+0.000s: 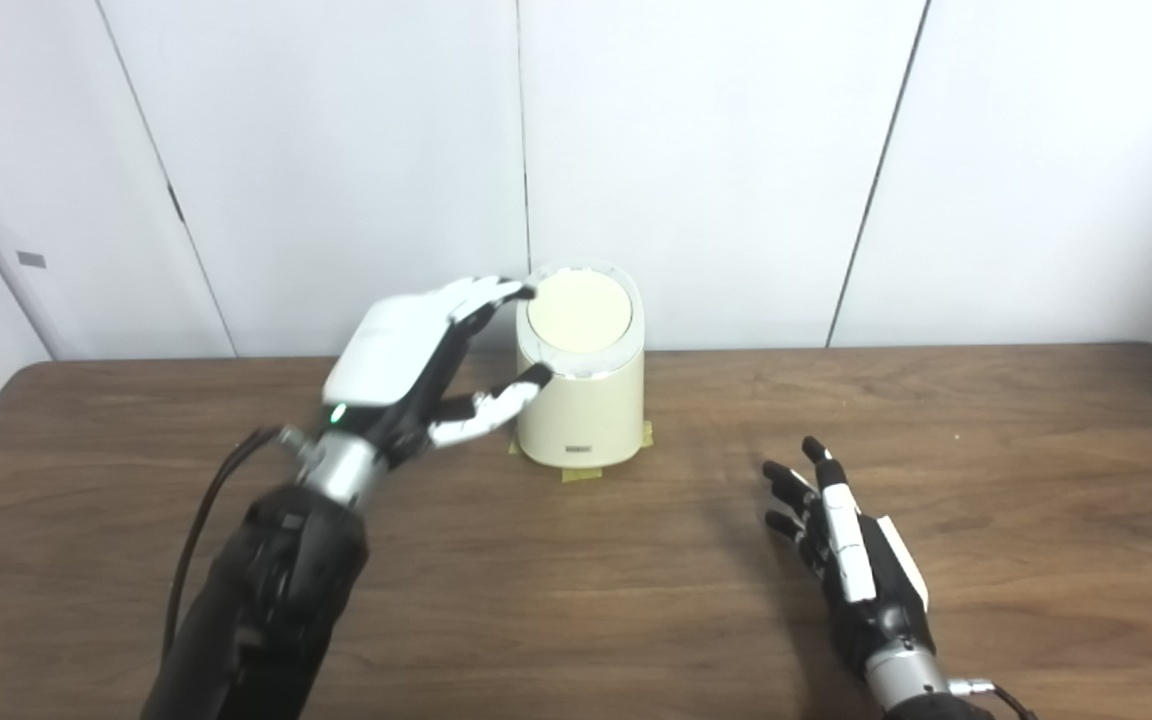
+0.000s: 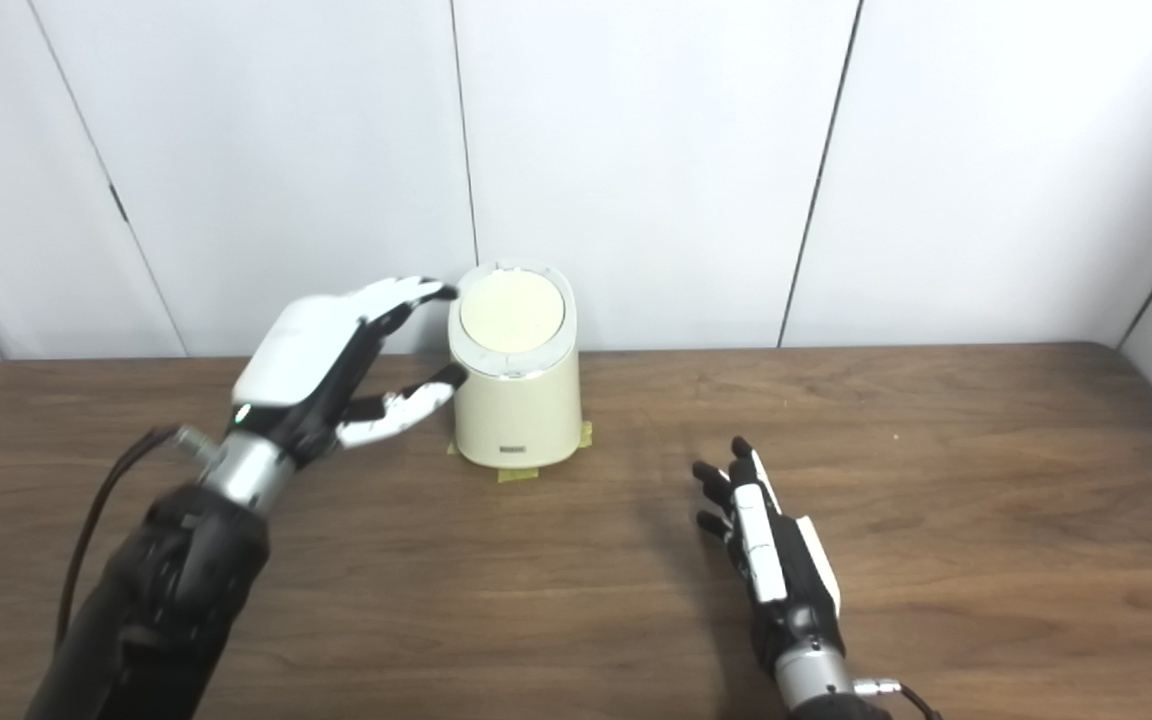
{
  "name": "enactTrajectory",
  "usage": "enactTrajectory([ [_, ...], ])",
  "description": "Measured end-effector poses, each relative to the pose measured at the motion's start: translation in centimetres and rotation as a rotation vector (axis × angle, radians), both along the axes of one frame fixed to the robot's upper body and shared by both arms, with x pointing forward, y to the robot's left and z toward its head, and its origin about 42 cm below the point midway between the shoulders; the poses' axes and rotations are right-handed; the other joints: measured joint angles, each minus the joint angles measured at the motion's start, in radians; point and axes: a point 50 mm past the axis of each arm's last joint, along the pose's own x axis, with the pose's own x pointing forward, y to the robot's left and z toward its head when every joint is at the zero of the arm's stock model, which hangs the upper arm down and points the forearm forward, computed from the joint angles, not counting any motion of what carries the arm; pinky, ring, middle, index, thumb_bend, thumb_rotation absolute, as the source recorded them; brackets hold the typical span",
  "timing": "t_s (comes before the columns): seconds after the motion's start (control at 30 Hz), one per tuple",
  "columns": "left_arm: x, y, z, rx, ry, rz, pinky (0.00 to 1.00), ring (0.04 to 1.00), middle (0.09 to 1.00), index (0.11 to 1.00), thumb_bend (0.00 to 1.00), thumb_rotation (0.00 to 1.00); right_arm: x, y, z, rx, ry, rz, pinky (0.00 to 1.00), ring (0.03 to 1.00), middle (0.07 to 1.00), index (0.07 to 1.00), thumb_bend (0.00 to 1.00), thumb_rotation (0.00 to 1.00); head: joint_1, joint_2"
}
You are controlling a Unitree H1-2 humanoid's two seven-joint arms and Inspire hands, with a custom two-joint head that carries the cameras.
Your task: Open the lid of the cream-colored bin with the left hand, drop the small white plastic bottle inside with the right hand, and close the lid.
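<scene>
Left hand (image 1: 406, 360) beside closed bin (image 1: 581, 385)

My forearms cut off by the bottom edge, bin (image 1: 581, 400) contents hidden beneath its lid (image 1: 578, 311), front label (image 1: 579, 449) too small to read

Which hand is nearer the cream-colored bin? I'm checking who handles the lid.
Left. The left hand is right beside the cream-colored bin, fingers at its lid; the right hand hovers open, well away.
</scene>
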Motion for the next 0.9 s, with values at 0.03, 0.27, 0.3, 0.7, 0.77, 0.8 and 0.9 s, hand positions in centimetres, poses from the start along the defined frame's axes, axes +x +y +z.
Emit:
enactTrajectory([
  [0.03,-0.6,0.4,-0.3,-0.047,0.012,0.016,0.81,0.904,0.904,0.882,0.44,0.68,0.0,0.0,0.0,0.002,0.0,0.002,0.84,0.915,0.876,0.995,0.56,1.0,0.002,0.0],
  [0.27,-4.1,2.1,-2.1,-0.383,0.083,0.062,0.92,0.936,0.93,0.955,0.4,0.8,0.0,0.2,0.1,0.015,-0.006,0.022,0.83,0.902,0.881,0.952,0.57,1.0,0.002,0.005],
  [0.3,-4.6,2.4,-2.7,-0.431,0.096,0.085,0.92,0.935,0.93,0.959,0.4,0.85,0.0,0.1,0.1,0.016,-0.006,0.02,0.83,0.901,0.882,0.947,0.57,1.0,0.002,0.006],
  [0.7,-10.2,6.3,-9.2,-0.723,0.391,0.234,0.99,0.939,0.932,0.967,0.4,0.86,-0.4,0.1,0.7,0.005,-0.099,-0.037,0.82,0.901,0.889,0.936,0.6,1.0,0.014,0.02],
  [0.77,-10.3,6.4,-9.2,-0.765,0.386,0.225,0.99,0.936,0.933,0.967,0.39,0.84,-0.5,-0.1,0.6,-0.004,-0.11,-0.044,0.83,0.912,0.905,0.942,0.59,1.0,0.014,0.023],
  [0.8,-10.5,6.5,-9.3,-0.785,0.386,0.226,0.99,0.937,0.936,0.969,0.38,0.83,-0.6,-0.1,0.5,-0.008,-0.112,-0.046,0.84,0.92,0.913,0.948,0.59,1.0,0.014,0.026],
  [0.9,-10.9,6.8,-9.7,-0.832,0.38,0.22,0.96,0.93,0.934,0.963,0.36,0.81,-0.9,-0.5,0.3,-0.02,-0.113,-0.049,0.88,0.934,0.925,0.957,0.59,1.0,0.014,0.032],
])
